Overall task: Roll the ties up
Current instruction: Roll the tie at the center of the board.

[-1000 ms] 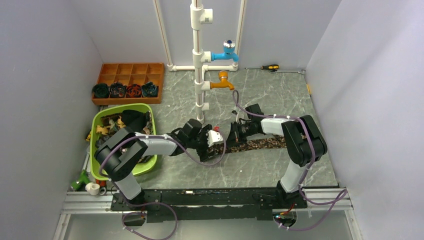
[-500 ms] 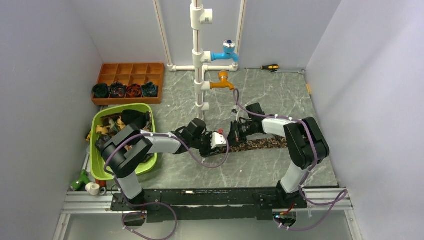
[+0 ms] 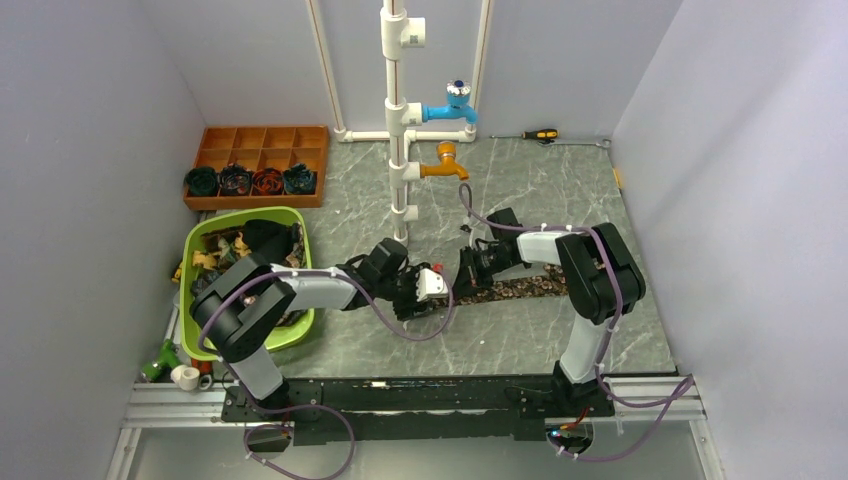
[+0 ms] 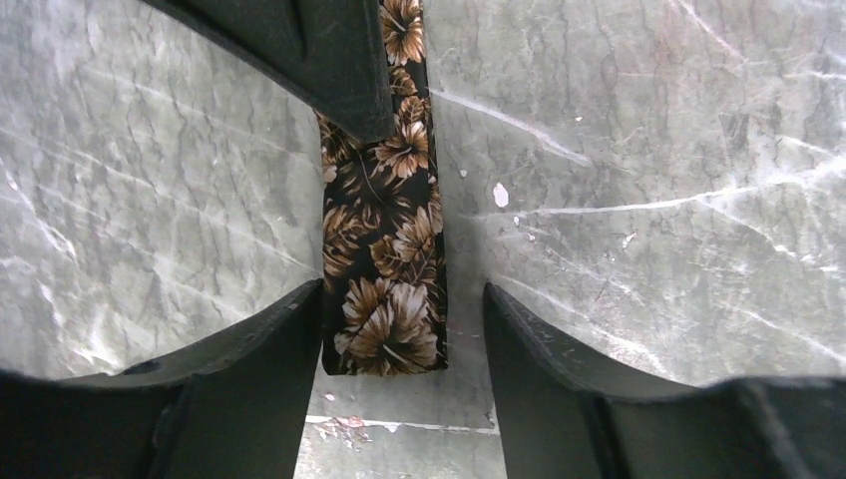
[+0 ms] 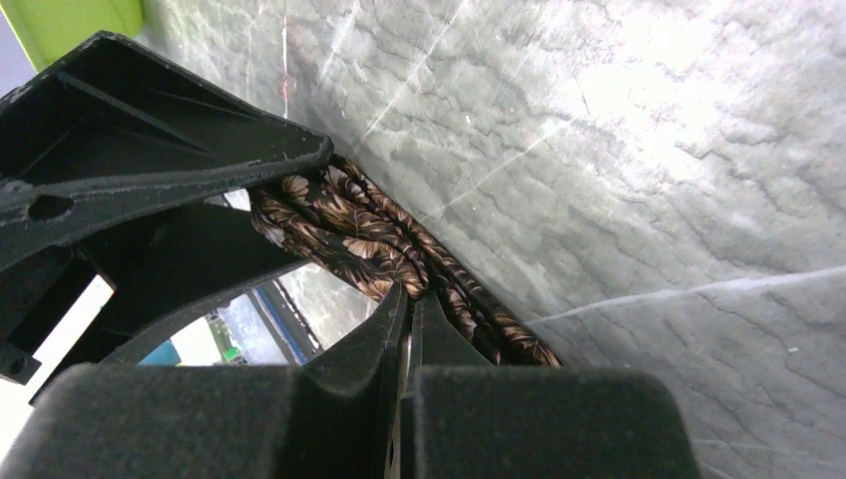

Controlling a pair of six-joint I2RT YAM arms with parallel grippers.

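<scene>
The grey marbled surface (image 3: 520, 200) fills the middle of the overhead view. At its left edge sits a green basket (image 3: 245, 213) heaped with loose ties (image 3: 225, 248), and above that, in the upper left, a brown divided tray (image 3: 262, 140) has four finished coils (image 3: 252, 180) in its near row. One brown flowered tie (image 3: 520, 287) lies flat as a strip just right of centre. Its square end (image 4: 384, 339) shows low in the left wrist view, between the two fingers of the left jaws, which are spread wide to either side of it and not gripping. The right jaws are clenched nearly together, with their tips down at the bunched fabric. I cannot tell whether a fold is actually caught between them. No coil has been started, by the look of it. The main risk is that the left jaws close on the surface and miss the thin end. The fabric could also slide under the right tips and skew the strip, so that any roll starts crooked or loose.
</scene>
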